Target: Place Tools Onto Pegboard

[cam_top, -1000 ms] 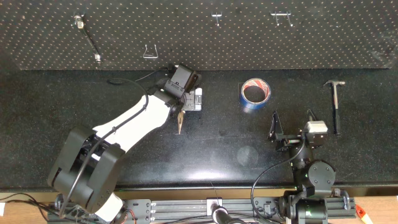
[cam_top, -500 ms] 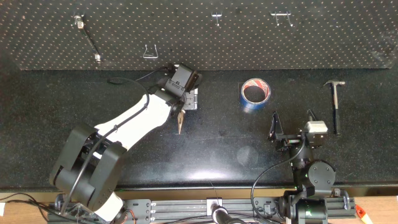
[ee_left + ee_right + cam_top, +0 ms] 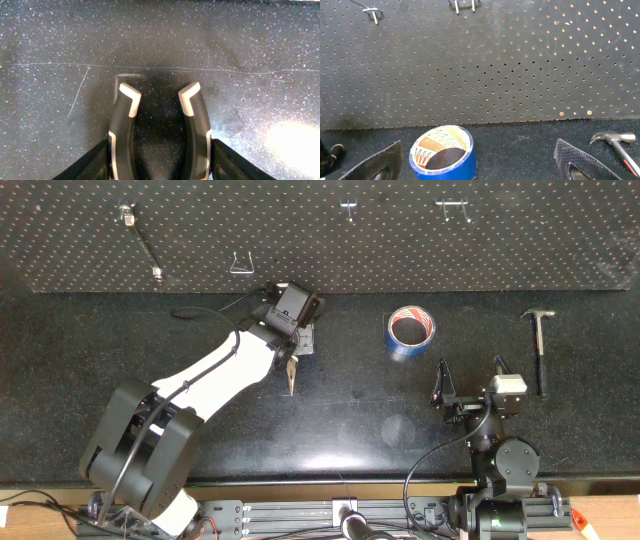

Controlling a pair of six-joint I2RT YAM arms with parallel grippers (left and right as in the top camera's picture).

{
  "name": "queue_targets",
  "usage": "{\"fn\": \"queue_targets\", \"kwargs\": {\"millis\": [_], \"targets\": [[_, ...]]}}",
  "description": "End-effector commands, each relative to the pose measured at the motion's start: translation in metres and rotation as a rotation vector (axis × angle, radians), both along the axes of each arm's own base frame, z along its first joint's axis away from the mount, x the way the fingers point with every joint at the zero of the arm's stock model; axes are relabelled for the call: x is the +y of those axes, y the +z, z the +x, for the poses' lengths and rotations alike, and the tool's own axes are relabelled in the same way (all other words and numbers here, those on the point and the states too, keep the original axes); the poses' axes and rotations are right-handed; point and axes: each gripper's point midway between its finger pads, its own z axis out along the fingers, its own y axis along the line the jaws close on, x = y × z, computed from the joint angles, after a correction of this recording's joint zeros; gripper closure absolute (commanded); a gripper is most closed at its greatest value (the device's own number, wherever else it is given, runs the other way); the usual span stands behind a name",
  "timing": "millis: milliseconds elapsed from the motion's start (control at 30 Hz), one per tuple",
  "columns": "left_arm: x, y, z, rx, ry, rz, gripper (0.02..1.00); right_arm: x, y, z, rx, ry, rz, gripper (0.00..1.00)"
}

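Note:
A black pegboard [image 3: 330,250] stands along the back of the dark table. A long-handled tool [image 3: 140,242] hangs on it at the left. My left gripper [image 3: 303,340] points down at the table just in front of the board, and in its wrist view the gripper [image 3: 160,94] is open over bare tabletop. The pointed tip of a tool [image 3: 290,378] sticks out from under the left arm. A blue tape roll [image 3: 410,330] and a hammer [image 3: 540,348] lie at the right. My right gripper [image 3: 468,378] stands open near its base, facing the tape roll [image 3: 442,152].
Bare wire hooks sit on the pegboard: one hook [image 3: 240,262] at centre left, a second hook [image 3: 348,208] and a third hook [image 3: 452,208] higher up at the right. The hammer [image 3: 615,140] lies beside the pegboard [image 3: 495,65].
My left gripper has shifted slightly to the left above the table. The right arm, tape roll and hammer have not moved.

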Motion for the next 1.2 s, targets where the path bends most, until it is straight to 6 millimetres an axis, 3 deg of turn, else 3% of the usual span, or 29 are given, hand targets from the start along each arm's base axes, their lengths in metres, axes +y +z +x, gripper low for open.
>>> {"fn": "queue_targets", "kwargs": {"millis": [33, 633, 733, 833, 933, 1067, 1200], "targets": [[-0.004, -0.005, 0.0, 0.019, 0.008, -0.012, 0.463, 0.001, -0.001, 0.0, 0.001, 0.005, 0.015, 0.025], [-0.004, -0.005, 0.0, 0.018, 0.008, -0.012, 0.553, 0.001, -0.001, 0.0, 0.001, 0.005, 0.015, 0.025], [-0.004, -0.005, 0.0, 0.018, 0.008, -0.011, 0.643, 0.001, -0.001, 0.0, 0.001, 0.005, 0.015, 0.025], [-0.004, -0.005, 0.0, 0.019, 0.008, -0.011, 0.989, 0.001, -0.001, 0.0, 0.001, 0.005, 0.015, 0.025], [-0.003, -0.004, -0.001, 0.021, 0.008, -0.01, 0.991, 0.001, -0.001, 0.0, 0.001, 0.005, 0.015, 0.025], [0.009, 0.035, -0.016, 0.007, 0.015, 0.001, 0.989, 0.001, -0.001, 0.0, 0.001, 0.005, 0.015, 0.025], [0.028, 0.112, -0.04, -0.1, -0.018, -0.026, 0.991, 0.001, -0.001, 0.0, 0.001, 0.005, 0.015, 0.025]]}}
